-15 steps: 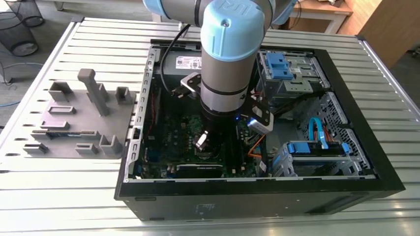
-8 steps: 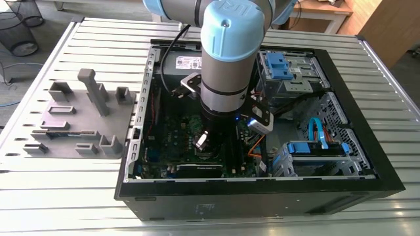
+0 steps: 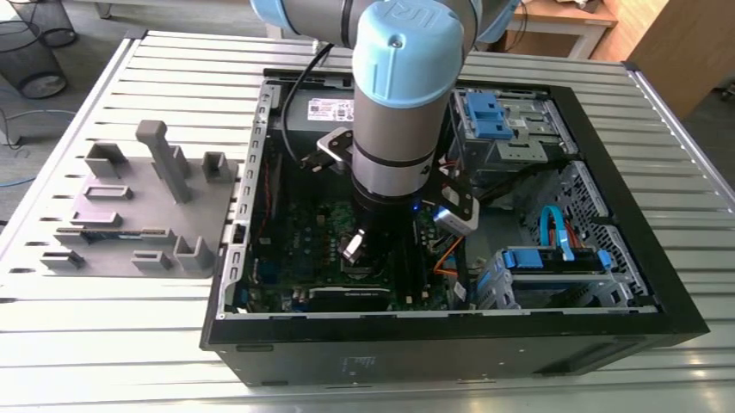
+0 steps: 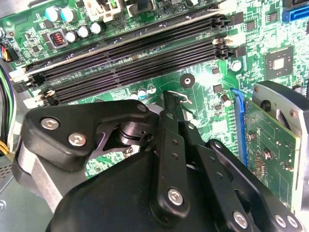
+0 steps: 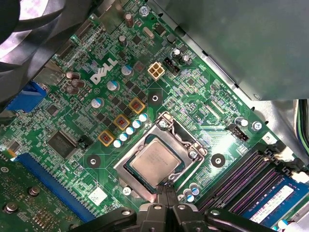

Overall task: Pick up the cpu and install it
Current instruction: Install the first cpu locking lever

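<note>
Exterior view: arm [image 3: 397,112] reaching down into open pc case [image 3: 460,344], tool [image 3: 357,256] low over mid board. Case lying on slatted metal surface [image 3: 115,327]. Grey fixture tray [image 3: 138,215] at the exterior view's left. Wire bins [image 3: 34,52] and wooden furniture [image 3: 677,43] in the room beyond.

Second wrist view: tool [image 4: 171,104] fingers drawn together, nothing seen btwn them. Memory slots [image 4: 135,53] just past the tips.

First wrist view: cpu [image 5: 155,162] lying flat inside socket frame [image 5: 190,145] on motherboard [image 5: 193,82]. Tool [image 5: 166,189] tips right at cpu edge; contact can't tell. Judging: pick and placement prob done. Frame latched or not, can't tell.
</note>
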`<action>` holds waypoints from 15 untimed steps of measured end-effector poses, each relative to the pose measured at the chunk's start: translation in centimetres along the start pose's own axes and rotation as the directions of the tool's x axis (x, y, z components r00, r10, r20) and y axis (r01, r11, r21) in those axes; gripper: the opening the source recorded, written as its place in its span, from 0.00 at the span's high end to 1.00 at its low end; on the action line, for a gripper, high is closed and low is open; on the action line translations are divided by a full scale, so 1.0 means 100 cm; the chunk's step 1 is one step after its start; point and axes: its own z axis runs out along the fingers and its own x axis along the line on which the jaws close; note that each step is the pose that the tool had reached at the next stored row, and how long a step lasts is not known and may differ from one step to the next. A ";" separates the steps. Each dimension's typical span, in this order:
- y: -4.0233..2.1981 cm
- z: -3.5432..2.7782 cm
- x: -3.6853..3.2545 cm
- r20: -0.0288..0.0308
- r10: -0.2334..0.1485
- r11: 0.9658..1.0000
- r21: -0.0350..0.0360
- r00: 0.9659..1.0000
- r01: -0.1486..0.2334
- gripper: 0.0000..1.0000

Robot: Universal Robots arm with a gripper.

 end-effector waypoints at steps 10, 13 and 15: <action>-0.0046 0.0008 -0.0050 0.003 0.000 1.000 -0.002 1.000 0.000 0.89; -0.0046 0.0005 -0.0046 0.004 0.000 1.000 -0.003 1.000 0.000 0.89; -0.0050 0.0006 -0.0040 0.006 0.000 1.000 -0.005 1.000 0.000 0.89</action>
